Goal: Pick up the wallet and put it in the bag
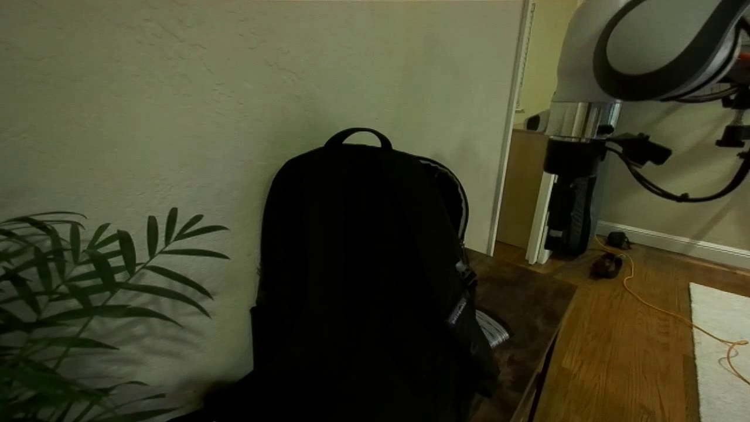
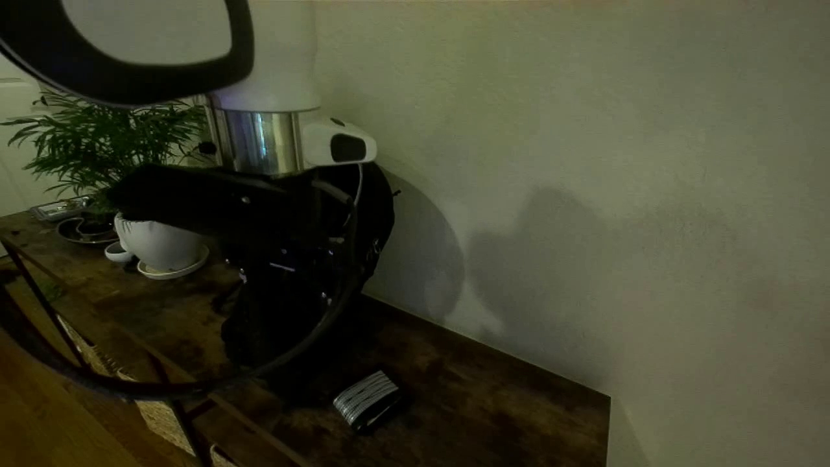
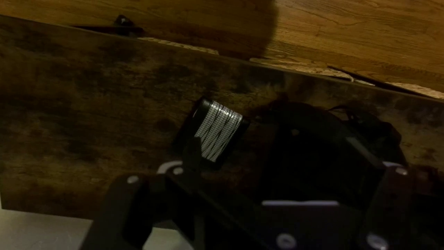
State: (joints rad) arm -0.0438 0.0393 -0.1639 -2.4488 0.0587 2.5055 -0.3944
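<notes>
Black wallet (image 3: 227, 130) on table (image 3: 86, 121), lower than gripper (image 3: 289, 147), off toward one fingertip (image 3: 193, 154), which partly hides it in wrist view; jaws spread wide.

Black on the bag (image 1: 357, 264); near it, silver-grey crossed by thin dark lines on the wallet (image 3: 220, 133), black at the ends. Mottled brown on the table (image 2: 493, 402) under the bag, green on the plant (image 2: 120, 136) near it.
</notes>
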